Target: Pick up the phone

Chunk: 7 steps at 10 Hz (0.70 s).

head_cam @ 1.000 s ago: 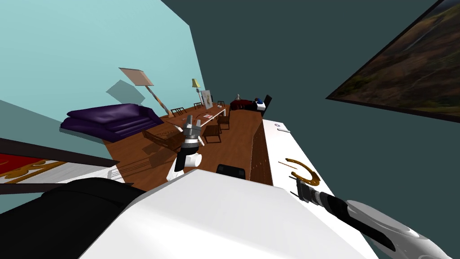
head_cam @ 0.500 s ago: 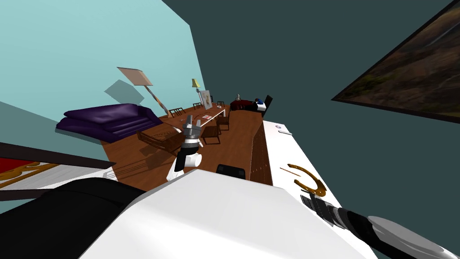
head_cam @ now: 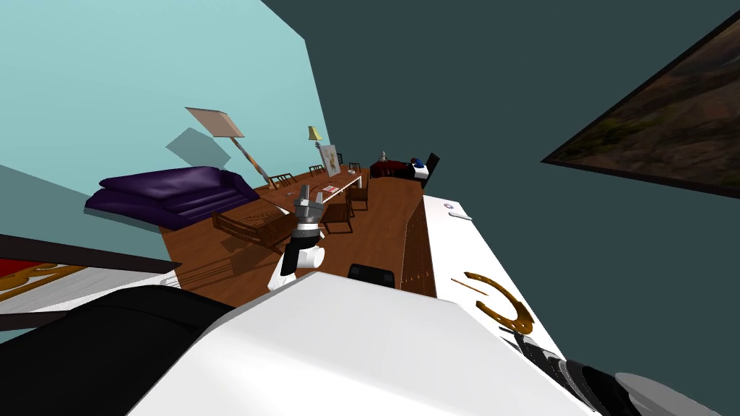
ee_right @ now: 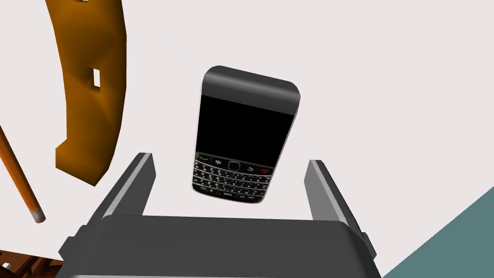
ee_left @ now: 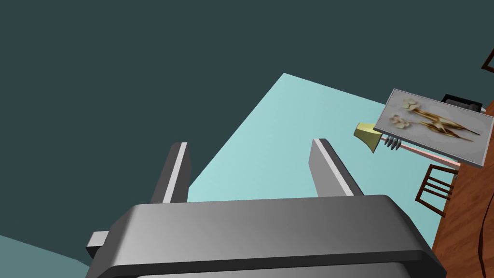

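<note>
Black phone (ee_right: 243,135), grey top edge; orange-brown horseshoe (ee_right: 89,116); white surface (ee_right: 386,72); purple sofa (head_cam: 173,189); dark teal wall (head_cam: 433,72)

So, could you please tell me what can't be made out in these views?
Orange horseshoe-shaped piece: right wrist view, cut off by the top edge.
Thin orange rod: same view, cut off by the left edge.
Small grey item far along the white counter: head view, too small to identify.

Right gripper (ee_right: 230,160): fingers spread wide, touching nothing.
Phone (ee_right: 245,135): black, flat on white surface (ee_right: 386,72); keypad end between the fingertips, screen beyond them.
Orange curved piece (ee_right: 91,87): outside one finger.
Brown stick (ee_right: 19,178): farther out.
</note>
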Tool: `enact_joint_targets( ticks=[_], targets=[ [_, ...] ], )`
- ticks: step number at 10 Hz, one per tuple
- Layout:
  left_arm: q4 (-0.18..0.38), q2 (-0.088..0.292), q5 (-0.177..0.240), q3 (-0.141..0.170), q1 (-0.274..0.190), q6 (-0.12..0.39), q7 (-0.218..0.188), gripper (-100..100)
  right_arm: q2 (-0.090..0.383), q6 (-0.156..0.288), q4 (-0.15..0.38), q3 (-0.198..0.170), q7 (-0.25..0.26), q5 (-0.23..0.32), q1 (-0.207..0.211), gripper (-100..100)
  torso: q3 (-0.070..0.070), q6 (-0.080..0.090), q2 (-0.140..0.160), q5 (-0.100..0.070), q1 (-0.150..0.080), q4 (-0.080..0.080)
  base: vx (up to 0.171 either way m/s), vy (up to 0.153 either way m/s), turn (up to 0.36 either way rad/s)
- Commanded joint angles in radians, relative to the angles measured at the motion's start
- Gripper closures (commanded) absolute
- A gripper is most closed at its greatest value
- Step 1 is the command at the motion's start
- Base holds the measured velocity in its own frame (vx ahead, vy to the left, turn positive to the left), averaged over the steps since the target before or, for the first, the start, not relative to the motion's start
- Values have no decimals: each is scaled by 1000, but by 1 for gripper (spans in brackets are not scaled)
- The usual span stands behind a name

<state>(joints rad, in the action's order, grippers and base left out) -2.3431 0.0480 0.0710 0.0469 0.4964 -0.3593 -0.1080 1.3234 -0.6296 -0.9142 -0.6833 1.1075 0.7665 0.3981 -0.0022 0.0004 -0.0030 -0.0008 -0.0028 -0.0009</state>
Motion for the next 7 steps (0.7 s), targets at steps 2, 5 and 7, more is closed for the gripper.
enact_joint_targets(
  ticks=[2, 5, 7],
  targets=[
    [0, 0, 0, 0, 0, 0, 0, 0, -1, -1, 2, -1, 2, 0, -1, 0, 2, 0, 3, 1, 2, 1, 13, -7, 2],
    [0, 0, 0, 0, 0, 0, 0, 0, -69, 44, 25, -14, 2, 17, -3, -100, 3, 0, 5, 0, 0, 1, 6, -37, 73],
    [0, 0, 0, 0, 0, 0, 0, 0, -55, 45, 9, -12, -1, 14, 4, 100, 3, 0, 5, 1, 2, 1, -2, -11, -2]
  ],
)
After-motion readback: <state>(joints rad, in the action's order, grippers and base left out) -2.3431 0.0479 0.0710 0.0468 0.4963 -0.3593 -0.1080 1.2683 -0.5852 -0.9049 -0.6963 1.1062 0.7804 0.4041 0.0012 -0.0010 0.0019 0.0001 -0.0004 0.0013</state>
